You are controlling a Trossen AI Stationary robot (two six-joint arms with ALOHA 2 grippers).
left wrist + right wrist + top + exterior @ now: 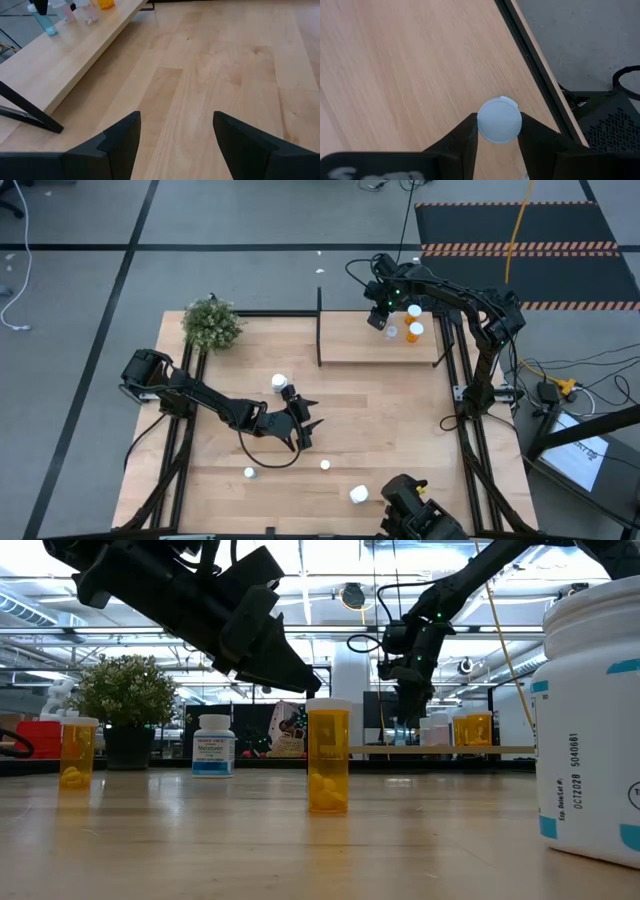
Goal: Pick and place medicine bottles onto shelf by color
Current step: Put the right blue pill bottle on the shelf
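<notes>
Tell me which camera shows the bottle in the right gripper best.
The right wrist view: the pale blue bottle sits capped between the right gripper's fingers above the shelf. The high view hides it under the gripper; the low view shows it far off; the left wrist only distantly.

The broad tabletop (380, 430) is pale blond wood with a streaky grain, and the small raised shelf (350, 345) matches it, with a thin black post (319, 325) at one corner. Both arms are matt black. Translucent orange bottles (329, 760) wear white caps and show yellow pills inside. A squat white bottle (213, 745) carries a blue-banded label. The bushy plant (212, 325) is dull green. The cap (499, 120) between the right gripper's (498, 131) black fingers is pale blue.
</notes>
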